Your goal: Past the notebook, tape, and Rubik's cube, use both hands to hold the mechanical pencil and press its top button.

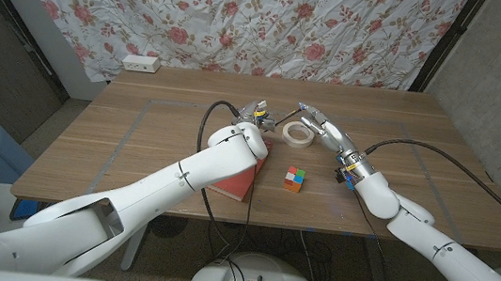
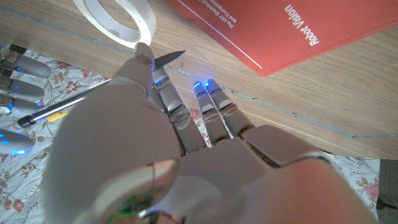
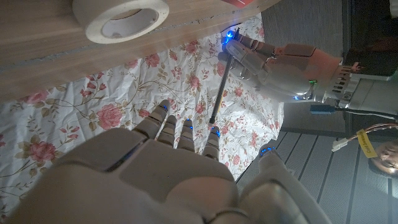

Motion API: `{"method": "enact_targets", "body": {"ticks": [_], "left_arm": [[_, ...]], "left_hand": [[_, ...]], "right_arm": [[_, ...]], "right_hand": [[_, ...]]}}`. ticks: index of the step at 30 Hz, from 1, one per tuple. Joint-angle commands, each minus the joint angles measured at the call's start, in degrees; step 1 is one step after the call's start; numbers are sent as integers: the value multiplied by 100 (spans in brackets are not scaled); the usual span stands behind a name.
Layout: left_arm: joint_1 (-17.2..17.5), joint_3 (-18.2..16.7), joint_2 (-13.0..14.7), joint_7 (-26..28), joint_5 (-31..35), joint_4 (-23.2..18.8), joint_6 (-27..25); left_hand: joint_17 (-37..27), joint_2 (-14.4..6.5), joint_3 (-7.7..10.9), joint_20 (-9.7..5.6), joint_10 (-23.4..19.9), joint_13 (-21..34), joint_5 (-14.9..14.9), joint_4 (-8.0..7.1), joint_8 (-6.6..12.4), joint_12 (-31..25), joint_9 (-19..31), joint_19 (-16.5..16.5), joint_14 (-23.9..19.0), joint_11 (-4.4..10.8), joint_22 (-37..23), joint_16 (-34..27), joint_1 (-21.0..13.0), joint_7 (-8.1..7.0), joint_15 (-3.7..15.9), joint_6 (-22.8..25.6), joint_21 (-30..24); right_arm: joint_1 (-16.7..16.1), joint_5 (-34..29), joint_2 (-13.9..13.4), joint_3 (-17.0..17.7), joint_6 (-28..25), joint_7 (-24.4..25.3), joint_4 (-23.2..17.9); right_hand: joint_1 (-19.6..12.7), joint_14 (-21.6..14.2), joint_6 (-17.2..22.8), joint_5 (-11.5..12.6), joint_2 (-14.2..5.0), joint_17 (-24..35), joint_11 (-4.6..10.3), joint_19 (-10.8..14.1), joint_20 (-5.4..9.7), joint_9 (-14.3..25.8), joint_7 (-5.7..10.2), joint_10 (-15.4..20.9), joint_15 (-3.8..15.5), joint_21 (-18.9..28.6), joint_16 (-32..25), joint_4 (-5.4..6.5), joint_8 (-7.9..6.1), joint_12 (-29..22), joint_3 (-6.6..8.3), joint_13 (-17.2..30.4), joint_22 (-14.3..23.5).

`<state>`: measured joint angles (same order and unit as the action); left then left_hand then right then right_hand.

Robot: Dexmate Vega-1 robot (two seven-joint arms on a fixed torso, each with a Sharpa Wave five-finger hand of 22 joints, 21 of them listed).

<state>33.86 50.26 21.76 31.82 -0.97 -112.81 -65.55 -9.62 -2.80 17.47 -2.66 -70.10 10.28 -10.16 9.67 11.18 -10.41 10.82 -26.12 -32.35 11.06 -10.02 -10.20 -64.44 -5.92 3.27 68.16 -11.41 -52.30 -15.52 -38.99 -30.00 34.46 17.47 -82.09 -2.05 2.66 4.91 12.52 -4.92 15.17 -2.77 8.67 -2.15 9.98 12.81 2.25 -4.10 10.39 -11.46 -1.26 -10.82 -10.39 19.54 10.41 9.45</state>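
Observation:
My left hand [image 1: 256,112] is raised over the table's far middle and grips the mechanical pencil [image 2: 93,96], a thin silver barrel with a dark tip and a yellow band. In the right wrist view that left hand [image 3: 280,62] holds the pencil [image 3: 221,87] pointing at my right hand [image 3: 180,168]. My right hand [image 1: 320,128] faces it with fingers spread, and its fingertips [image 2: 15,68] lie close around the pencil's end. I cannot tell whether they touch it. The tape roll [image 1: 297,133] lies on the table between the hands.
The red notebook [image 1: 238,179] lies under my left forearm near the front edge. The Rubik's cube [image 1: 294,179] sits to its right. A white power strip [image 1: 140,64] lies at the far left corner. A floral cloth [image 1: 246,17] hangs behind the table.

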Motion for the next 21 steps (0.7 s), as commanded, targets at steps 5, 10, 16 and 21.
{"method": "enact_targets", "body": {"ticks": [5,10,16,21], "left_arm": [[36,36,11,23,8,-64,-45],[46,35,23,24,7,-80,-40],[57,34,36,23,5,-89,-29],[73,17,65,12,-2,-112,-2]], "left_hand": [[-6,-69,-22,-248,-174,11,-24,-12,33,-35,29,-55,-55,155,-10,-6,-31,2,945,4,-29],[-6,-70,-26,-246,-169,11,-24,-13,33,-33,29,-54,-58,152,-10,-7,-31,5,947,3,-29],[-6,-70,-29,-244,-167,11,-24,-12,37,-32,29,-51,-58,155,-10,-7,-32,5,945,11,-27],[-6,-71,-32,-245,-164,11,-24,-12,35,-31,29,-49,-58,156,-10,-7,-33,-6,946,6,-27]], "right_arm": [[-85,103,-5,64,115,23,3],[-91,114,4,89,132,34,8],[-93,200,32,133,149,31,15],[-107,261,30,193,136,36,5]], "right_hand": [[-23,46,54,24,-126,-6,3,14,-20,29,-11,-29,-6,36,-47,17,-29,-35,-2,6,26],[-23,33,61,25,-124,-8,-2,16,-24,28,-10,-26,-4,38,-55,17,-28,-38,-2,6,26],[-24,31,67,27,-122,-9,0,24,-28,28,-10,-29,-2,42,-58,17,-27,-39,-2,6,26],[-27,24,69,27,-119,-11,0,31,-32,28,-10,-25,-4,45,-62,15,-24,-42,-2,6,26]]}}
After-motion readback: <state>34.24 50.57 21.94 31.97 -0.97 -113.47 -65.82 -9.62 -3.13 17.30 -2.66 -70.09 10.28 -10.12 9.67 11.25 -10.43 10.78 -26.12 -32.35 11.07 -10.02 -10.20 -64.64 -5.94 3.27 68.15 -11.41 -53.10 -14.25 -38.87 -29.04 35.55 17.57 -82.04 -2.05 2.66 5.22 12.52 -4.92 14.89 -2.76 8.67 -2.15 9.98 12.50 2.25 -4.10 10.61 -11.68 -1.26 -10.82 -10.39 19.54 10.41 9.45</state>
